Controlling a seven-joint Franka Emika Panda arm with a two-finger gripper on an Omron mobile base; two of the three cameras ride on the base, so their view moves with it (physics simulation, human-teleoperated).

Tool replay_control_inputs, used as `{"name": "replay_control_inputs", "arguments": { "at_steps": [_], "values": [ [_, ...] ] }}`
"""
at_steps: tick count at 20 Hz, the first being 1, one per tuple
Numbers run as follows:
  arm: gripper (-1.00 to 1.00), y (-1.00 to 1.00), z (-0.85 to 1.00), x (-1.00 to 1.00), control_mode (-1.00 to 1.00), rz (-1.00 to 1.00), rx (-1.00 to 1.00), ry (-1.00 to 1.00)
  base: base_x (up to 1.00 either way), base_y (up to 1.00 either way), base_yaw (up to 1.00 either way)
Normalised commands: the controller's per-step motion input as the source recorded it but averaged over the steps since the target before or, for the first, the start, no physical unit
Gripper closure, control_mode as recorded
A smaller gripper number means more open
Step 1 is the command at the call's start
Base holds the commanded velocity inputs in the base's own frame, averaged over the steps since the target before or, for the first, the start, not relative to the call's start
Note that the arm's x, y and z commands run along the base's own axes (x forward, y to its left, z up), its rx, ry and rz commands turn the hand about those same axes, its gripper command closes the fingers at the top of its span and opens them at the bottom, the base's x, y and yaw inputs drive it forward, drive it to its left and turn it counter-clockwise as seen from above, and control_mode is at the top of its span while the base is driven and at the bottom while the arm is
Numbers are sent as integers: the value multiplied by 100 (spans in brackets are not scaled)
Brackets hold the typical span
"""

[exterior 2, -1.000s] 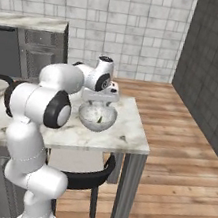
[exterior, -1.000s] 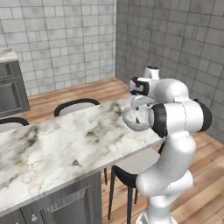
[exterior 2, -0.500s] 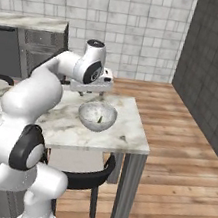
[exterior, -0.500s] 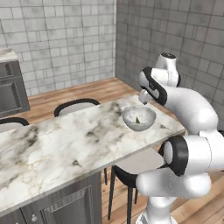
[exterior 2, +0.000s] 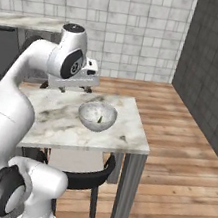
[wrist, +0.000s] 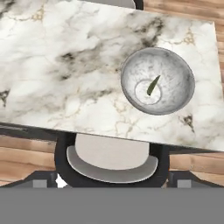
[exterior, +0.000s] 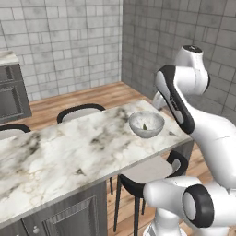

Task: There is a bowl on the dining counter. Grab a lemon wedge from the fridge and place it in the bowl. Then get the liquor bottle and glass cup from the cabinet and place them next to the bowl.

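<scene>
Lemon wedge (wrist: 153, 85) sits in bowl (wrist: 179, 72) on table (wrist: 65, 65), below raised claw; claw opening cannot be told

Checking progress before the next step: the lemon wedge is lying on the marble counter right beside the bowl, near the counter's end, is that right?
Not quite. The lemon wedge is inside the bowl, lying on its bottom, not on the marble counter beside it. The hand view looks straight down into the bowl and shows this plainly. The bowl does stand near the counter's end.
</scene>
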Motion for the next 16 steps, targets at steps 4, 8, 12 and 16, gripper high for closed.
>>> {"name": "replay_control_inputs", "arguments": {
  "at_steps": [4,8,12,16],
  "values": [
    [-100,29,37,-100,-100,-11,0,5,0,0,0],
    [-100,28,16,-86,-100,-18,0,11,0,0,0],
    [-100,23,4,-67,-100,-21,2,15,0,0,0],
    [-100,0,0,-44,-100,-16,4,10,0,0,0]
  ]
}}
